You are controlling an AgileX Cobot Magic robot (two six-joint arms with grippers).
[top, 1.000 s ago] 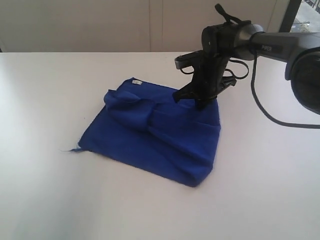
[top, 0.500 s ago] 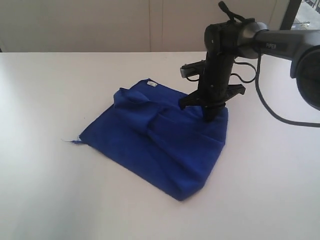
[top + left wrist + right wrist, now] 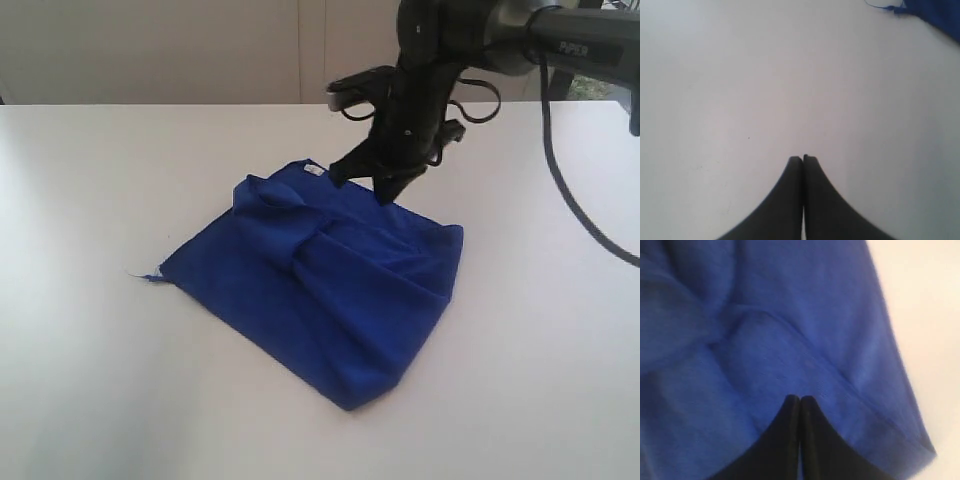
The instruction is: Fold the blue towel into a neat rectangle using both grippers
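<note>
Blue towel [image 3: 320, 280], soft royal-blue cloth, rumpled: lies under your black right gripper [image 3: 800, 399], jaws together, holding nothing. Black left gripper [image 3: 803, 158], jaws pressed together, hangs farther off over white table [image 3: 740, 75].

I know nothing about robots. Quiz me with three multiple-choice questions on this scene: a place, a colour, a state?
1. Where does the towel lie? A on the white table; B in a basket; C over a chair.
2. What colour is it? A red; B blue; C green.
3. How are the left gripper and right gripper? A both shut; B both wide open; C one open.
Answers: 1 A, it rests on the table; 2 B, deep blue all over; 3 A, both wrist views show jaws pressed together.
</note>
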